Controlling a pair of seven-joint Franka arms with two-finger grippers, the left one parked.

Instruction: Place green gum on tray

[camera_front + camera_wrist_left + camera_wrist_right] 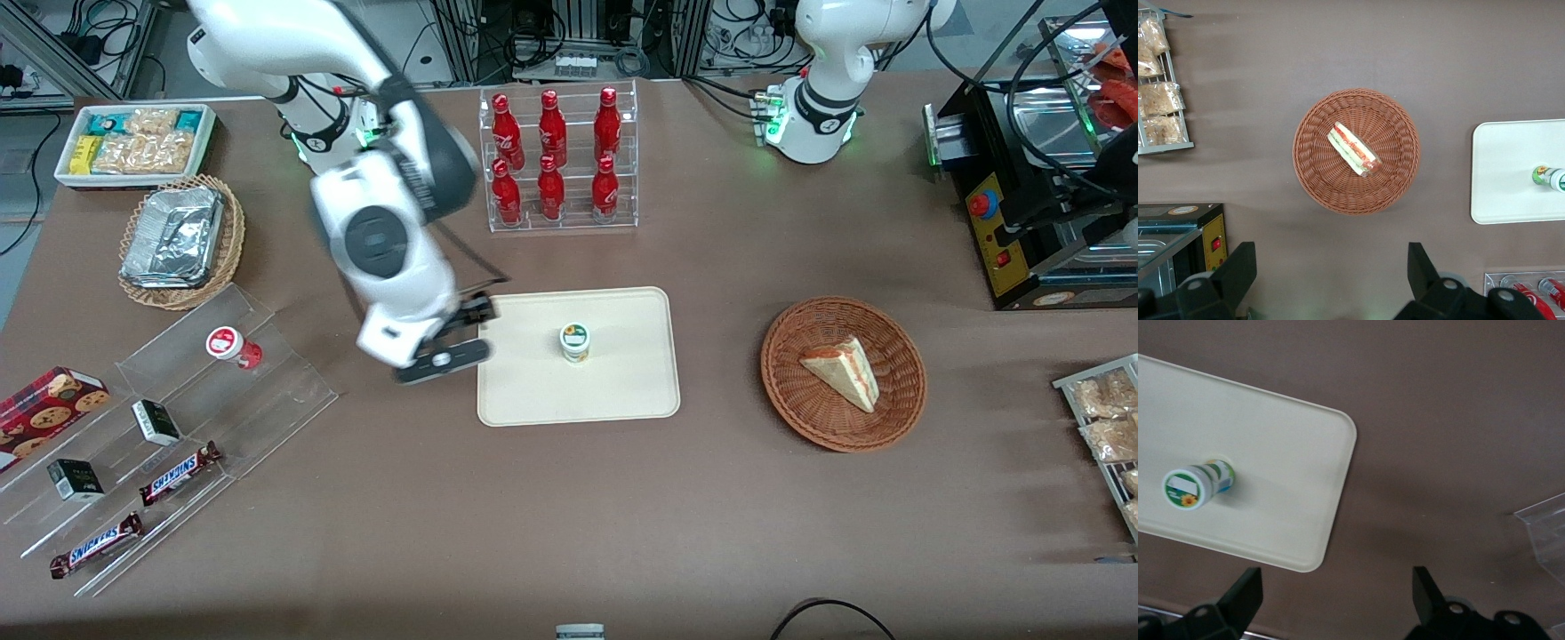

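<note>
I see gum upright on tray, near its middle, free of contact. Gripper hangs above table just beside tray's edge (working arm's end), fingers spread wide, holding nothing.

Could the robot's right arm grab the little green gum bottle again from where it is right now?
Probably yes. The green gum stands upright and alone on the tray, with nothing around it. The gripper hangs open beside the tray's edge toward the working arm's end, and nothing lies between them.
</note>
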